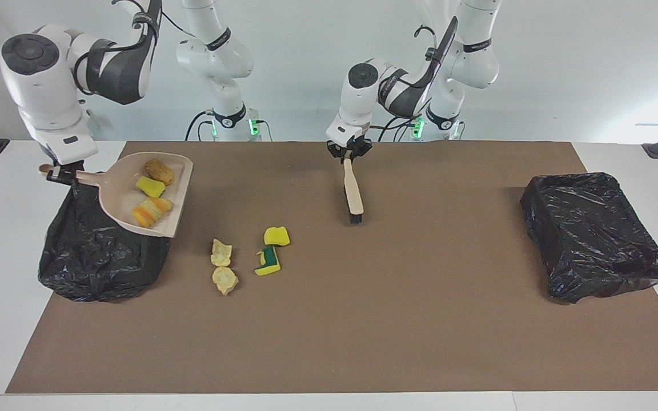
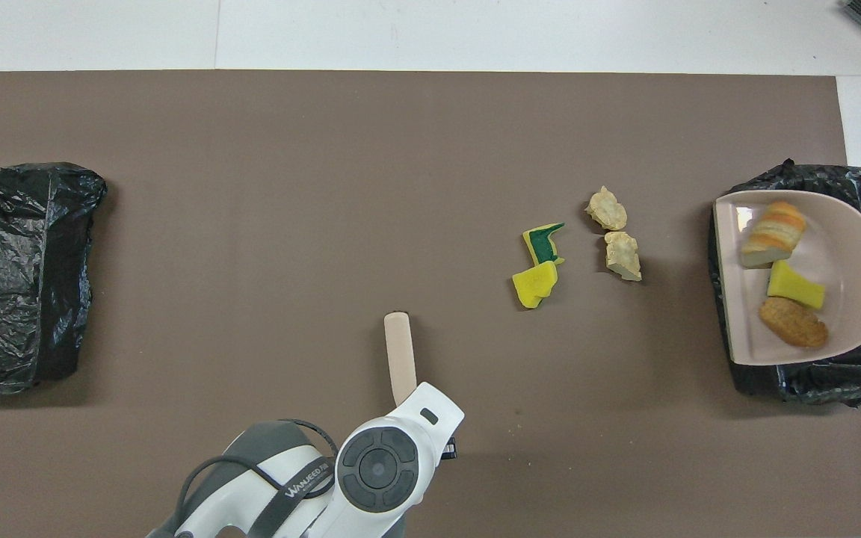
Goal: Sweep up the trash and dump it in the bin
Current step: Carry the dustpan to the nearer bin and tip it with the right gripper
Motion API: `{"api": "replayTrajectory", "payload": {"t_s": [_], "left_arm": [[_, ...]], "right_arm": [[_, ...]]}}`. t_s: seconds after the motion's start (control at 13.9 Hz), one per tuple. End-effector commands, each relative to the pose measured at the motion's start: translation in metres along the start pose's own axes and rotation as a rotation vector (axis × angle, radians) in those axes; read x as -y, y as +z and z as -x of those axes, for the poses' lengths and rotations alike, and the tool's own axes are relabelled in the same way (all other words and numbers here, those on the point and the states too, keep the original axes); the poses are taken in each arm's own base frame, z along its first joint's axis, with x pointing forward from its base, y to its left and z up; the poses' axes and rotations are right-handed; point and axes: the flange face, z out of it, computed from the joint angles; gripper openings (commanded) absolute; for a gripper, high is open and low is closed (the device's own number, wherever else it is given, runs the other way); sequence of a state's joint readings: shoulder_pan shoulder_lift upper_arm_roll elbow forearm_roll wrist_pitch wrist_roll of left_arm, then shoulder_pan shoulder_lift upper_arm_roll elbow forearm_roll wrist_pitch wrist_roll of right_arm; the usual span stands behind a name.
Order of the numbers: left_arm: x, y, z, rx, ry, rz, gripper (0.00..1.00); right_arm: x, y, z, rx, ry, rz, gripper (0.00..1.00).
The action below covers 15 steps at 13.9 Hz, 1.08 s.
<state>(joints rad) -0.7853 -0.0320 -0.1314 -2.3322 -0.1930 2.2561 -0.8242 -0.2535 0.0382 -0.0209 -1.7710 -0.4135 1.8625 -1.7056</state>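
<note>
My right gripper (image 1: 58,173) is shut on the handle of the beige dustpan (image 1: 119,197) (image 2: 845,250), held over the black-lined bin (image 1: 95,257) (image 2: 860,187) at the right arm's end. In the pan lie an orange-brown lump (image 1: 159,170), a yellow sponge (image 1: 150,186) and an orange-striped lump (image 1: 152,210). On the mat rest a yellow sponge (image 1: 276,236) (image 2: 535,285), a yellow-and-green sponge (image 1: 268,261) (image 2: 542,240) and two pale beige lumps (image 1: 221,253) (image 1: 225,279). My left gripper (image 1: 350,153) is shut on the brush (image 1: 353,191) (image 2: 400,357), bristles down near the mat.
A second black-lined bin (image 1: 594,242) (image 2: 16,276) sits at the left arm's end of the brown mat (image 1: 397,319). White table borders the mat on three sides.
</note>
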Motion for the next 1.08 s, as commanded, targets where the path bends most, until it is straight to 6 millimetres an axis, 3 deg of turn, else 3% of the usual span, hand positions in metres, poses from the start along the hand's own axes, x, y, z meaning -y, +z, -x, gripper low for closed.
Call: {"api": "replayTrajectory", "payload": {"t_s": [0.0, 0.14, 0.36, 0.43, 0.58, 0.79, 1.01], "left_arm": [[0.000, 0.007, 0.004, -0.002, -0.010, 0.015, 0.14], [0.000, 0.007, 0.003, 0.010, -0.029, 0.024, 0.73], [0.001, 0.007, 0.001, 0.012, -0.038, 0.023, 0.94], [0.001, 0.005, -0.001, 0.014, -0.036, 0.021, 1.00], [0.002, -0.009, -0.013, 0.007, -0.051, 0.038, 1.00], [0.014, -0.039, -0.055, -0.018, -0.126, 0.073, 1.00], [0.041, -0.079, -0.096, -0.072, -0.190, 0.115, 1.00]], "right_arm": [[0.005, 0.028, 0.033, 0.080, -0.028, 0.033, 0.00], [-0.001, 0.042, 0.043, 0.177, -0.073, 0.054, 0.00], [-0.001, 0.043, 0.047, 0.281, -0.113, 0.032, 0.00], [-0.002, 0.041, 0.046, 0.325, -0.132, 0.025, 0.00], [0.003, 0.042, 0.043, 0.399, -0.143, 0.007, 0.00], [0.005, 0.034, 0.037, 0.479, -0.092, 0.016, 0.00], [0.008, 0.018, 0.022, 0.569, -0.067, 0.035, 0.00]]}}
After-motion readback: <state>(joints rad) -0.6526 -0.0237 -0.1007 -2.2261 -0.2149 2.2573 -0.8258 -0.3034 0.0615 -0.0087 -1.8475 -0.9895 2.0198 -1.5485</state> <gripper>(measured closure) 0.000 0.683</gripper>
